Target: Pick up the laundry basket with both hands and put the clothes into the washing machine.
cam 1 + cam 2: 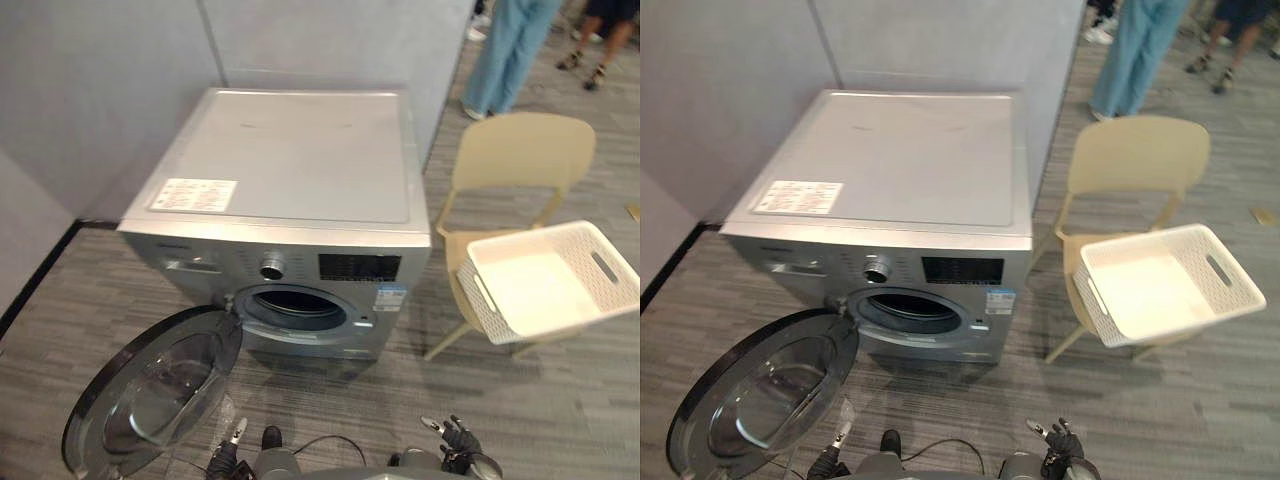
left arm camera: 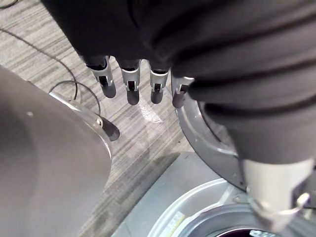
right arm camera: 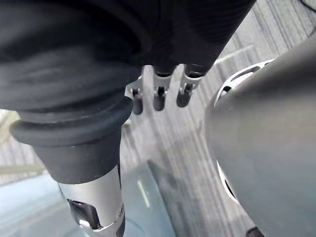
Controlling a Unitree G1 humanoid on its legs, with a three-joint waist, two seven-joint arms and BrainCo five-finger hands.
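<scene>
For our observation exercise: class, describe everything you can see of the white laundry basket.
The laundry basket is white, rectangular and plastic-looking, with perforated walls, a smooth rim and a slot handle in each short wall. It looks empty; no clothes show inside. It rests tilted on the seat of a beige chair, to the right of the washing machine. Only the chair touches it.

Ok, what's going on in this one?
Nothing is being handled right now. The washing machine has its round door swung open. The white laundry basket sits on a beige chair to the machine's right, with no clothes visible in it. The robot's left hand and right hand hang low in front, fingers relaxed and empty.
</scene>
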